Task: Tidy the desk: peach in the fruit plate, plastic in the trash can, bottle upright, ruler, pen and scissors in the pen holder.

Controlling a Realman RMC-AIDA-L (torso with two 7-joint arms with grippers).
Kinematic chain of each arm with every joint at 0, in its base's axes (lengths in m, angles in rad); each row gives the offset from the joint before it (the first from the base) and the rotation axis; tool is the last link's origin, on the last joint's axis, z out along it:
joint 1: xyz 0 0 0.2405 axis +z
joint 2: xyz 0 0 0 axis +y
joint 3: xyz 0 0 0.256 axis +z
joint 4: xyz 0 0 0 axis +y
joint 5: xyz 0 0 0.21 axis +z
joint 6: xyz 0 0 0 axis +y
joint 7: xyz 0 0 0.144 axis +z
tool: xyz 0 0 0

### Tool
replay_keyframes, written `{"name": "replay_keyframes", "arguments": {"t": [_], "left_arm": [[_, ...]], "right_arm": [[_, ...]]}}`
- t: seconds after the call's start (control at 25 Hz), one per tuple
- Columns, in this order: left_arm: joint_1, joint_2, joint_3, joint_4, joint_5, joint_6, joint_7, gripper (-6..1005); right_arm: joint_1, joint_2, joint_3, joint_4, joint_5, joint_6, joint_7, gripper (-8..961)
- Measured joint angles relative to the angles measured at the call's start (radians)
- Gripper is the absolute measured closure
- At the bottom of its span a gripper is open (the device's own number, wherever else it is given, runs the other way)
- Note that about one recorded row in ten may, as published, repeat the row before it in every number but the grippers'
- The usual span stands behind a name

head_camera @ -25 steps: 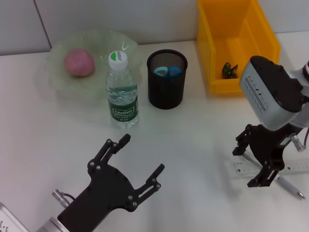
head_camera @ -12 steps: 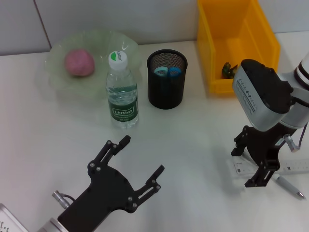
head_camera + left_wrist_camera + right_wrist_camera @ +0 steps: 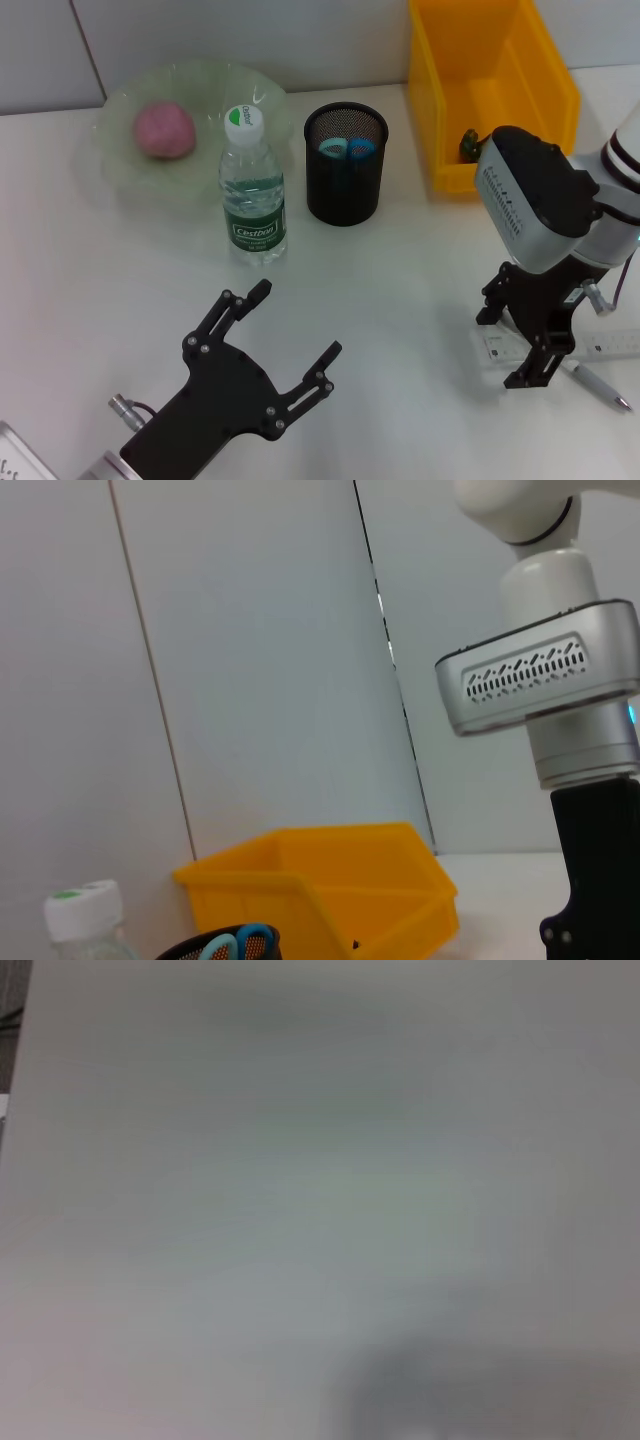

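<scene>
White worktop (image 3: 400,290) carries it all; right tool (image 3: 517,343) hangs wide-spread over the ruler (image 3: 600,346) and pen (image 3: 598,384) at near right; left tool (image 3: 282,323) idles open, near left; next, probably closing on the ruler for the pen holder (image 3: 345,165).

We see a white desk (image 3: 420,290) filling most of the head view, evenly lit, with soft shadows. From ten to two o'clock a pale grey wall (image 3: 200,40) of flat panels borders it, a dark vertical seam (image 3: 88,48) at eleven. In the left wrist view, two such seams (image 3: 150,670) cross the wall.
</scene>
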Motion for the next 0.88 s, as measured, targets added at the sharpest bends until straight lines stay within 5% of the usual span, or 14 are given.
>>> {"name": "replay_keyframes", "arguments": {"t": [0.88], "left_arm": [[0.000,0.000,0.000,0.000,0.001,-0.006,0.000,146]], "right_arm": [[0.011,0.003,-0.018,0.025,-0.010,0.030,0.025,129]]}}
